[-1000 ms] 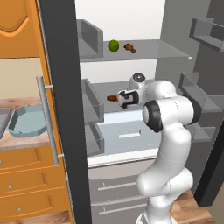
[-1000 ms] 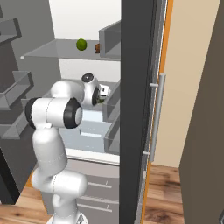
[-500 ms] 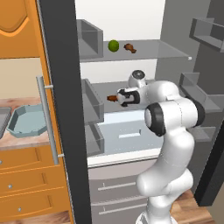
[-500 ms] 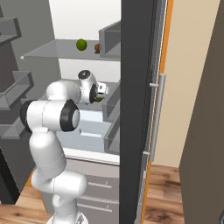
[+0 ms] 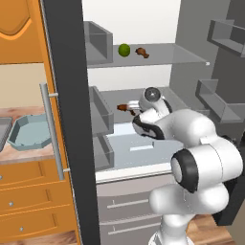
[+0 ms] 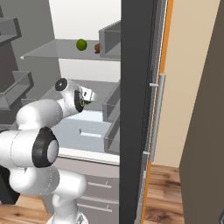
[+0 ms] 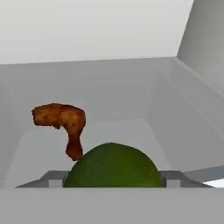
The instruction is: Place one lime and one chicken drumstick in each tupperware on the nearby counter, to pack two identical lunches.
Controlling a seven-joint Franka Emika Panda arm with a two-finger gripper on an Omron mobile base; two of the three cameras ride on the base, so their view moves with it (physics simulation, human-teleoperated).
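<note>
**Fridge shelves and counter: what sat where**

Top fridge shelf [image 5: 182, 52] carried one lime [image 5: 124, 50] and one chicken drumstick [image 5: 142, 52], just beside each other, not touching; lime was on the left in the left base view. Middle shelf [image 5: 112, 95] carried a second drumstick [image 7: 61, 122] around the middle, bone end pointing toward the camera in the hand view. A second lime [image 7: 114, 167] was close in front of it there; it was held in the gripper, not resting on the shelf. Counter [image 5: 28, 152], left of the fridge door, carried the pale blue-green octagonal tupperware [image 5: 29, 133], with the edge of a grey container [image 5: 3, 131] just beside it at the frame edge.
</note>
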